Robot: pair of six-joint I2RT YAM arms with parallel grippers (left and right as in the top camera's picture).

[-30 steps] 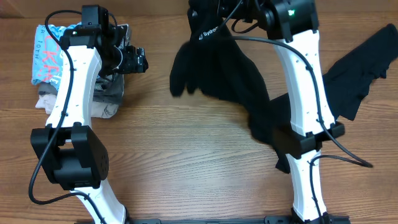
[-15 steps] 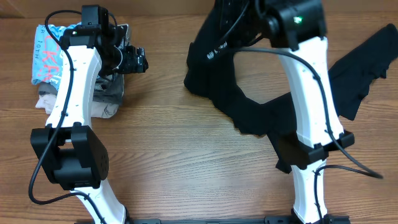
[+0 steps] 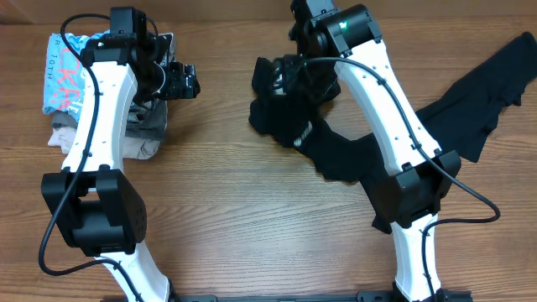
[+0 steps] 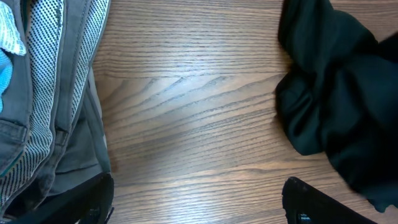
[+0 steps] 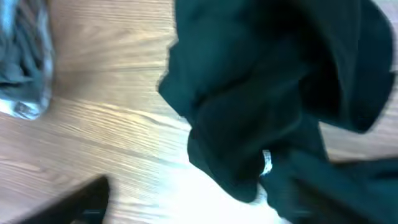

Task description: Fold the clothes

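While your right claw (image 3: 285,75) sits over the far end of the shirt (image 3: 331,151), its jaws look apart. In the wrist view one finger (image 5: 78,199) stands far out at the side, and the other is lost against the black cloth. Your left claw (image 4: 199,208) is wide apart and holds nothing. It hangs by the pile (image 3: 138,138) at the left side of the table (image 3: 235,226), and a blue tee (image 3: 63,71) lies at the pile's far end. The shirt lies in the far middle, bunched and wrinkled. Its long line runs from a thick lump at the far left to a thin tail at the near right, and the tail slips under your right arm. A tiny white label (image 3: 304,130) shows near its middle. You have bare wood between the pile and the shirt, and across the near half between the arms. The other shirt (image 3: 487,92) lies spread at the far right, cut off by the edge of the view. The arm hides whether the two touch.
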